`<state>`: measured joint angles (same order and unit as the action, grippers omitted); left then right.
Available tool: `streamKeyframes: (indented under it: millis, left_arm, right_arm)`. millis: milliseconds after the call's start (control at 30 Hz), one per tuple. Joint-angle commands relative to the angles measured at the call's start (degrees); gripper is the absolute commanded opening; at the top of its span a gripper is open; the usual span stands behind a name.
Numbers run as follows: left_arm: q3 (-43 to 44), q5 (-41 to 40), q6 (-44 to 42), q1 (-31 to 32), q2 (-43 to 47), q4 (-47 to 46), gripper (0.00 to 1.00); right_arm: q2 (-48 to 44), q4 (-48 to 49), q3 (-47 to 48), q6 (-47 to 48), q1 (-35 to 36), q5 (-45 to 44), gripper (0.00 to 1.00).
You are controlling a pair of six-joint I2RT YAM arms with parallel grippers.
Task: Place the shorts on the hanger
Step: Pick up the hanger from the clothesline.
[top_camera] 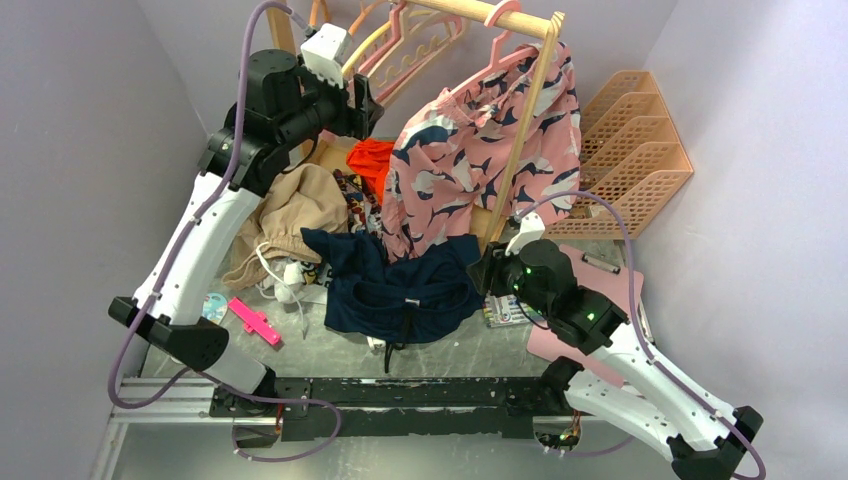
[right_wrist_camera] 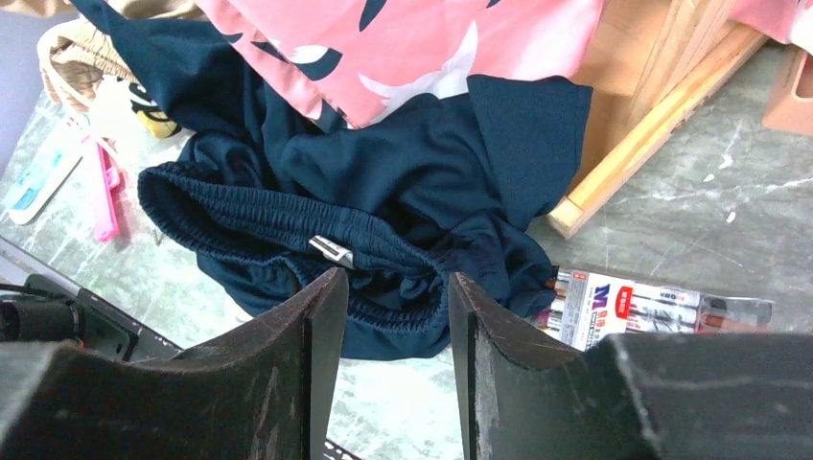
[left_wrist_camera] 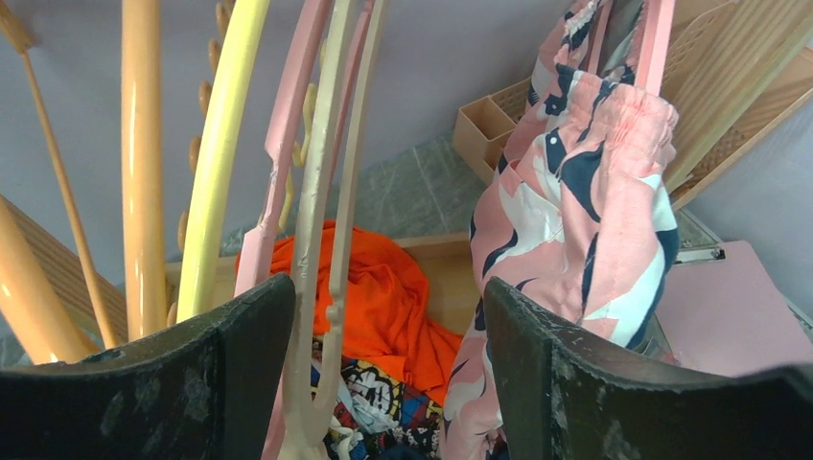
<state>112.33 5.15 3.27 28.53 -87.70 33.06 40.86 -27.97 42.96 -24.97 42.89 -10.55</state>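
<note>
Right claw [right_wrist_camera: 393, 278], partly shut, hovers over the shorts [right_wrist_camera: 431, 163]; left claw [left_wrist_camera: 385, 287], spread, straddles the hanger [left_wrist_camera: 316, 211].

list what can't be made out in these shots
- hanger hook: left wrist view, cut off by the top edge
- shorts, far part: top view, under the pink shorts
- pen pack print: right wrist view, too small to read
- tan garment, left side: top view, behind the left arm
</note>
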Motion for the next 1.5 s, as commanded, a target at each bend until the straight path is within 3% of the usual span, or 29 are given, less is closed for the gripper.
streamKeyframes:
  millis: [0,300,567,933,1467]
  left_arm:
    - [-0.2,-1.3,-1.1,-0.5,-0.7,0.2,0.75]
    - [-0.7,-2.3,-1.1,-0.7,-0.9,-0.1,0.71]
    - [-1.1,-3.8,-1.7,-1.0,1.7,-2.3,0.77]
    - [-1.9,0.4,-0.4,-0.9,4.5,-4.0,0.79]
    - [-2.0,-0.8,-1.3,-1.3,1.3,-0.4,0.79]
  right_arm:
    - [-0.8,-0.4,1.2,1.0,-0.2,-0.9,0.47]
    - [-0.8,-0.2,0.9,1.0,-0.3,-0.8,0.47]
    - [-0.9,-0.2,0.6,1.2,-0.3,-1.1,0.47]
    - [-0.5,0.2,0.5,1.3,-0.2,-0.8,0.47]
    - [0.4,0.2,1.2,1.5,-0.3,-0.3,0.47]
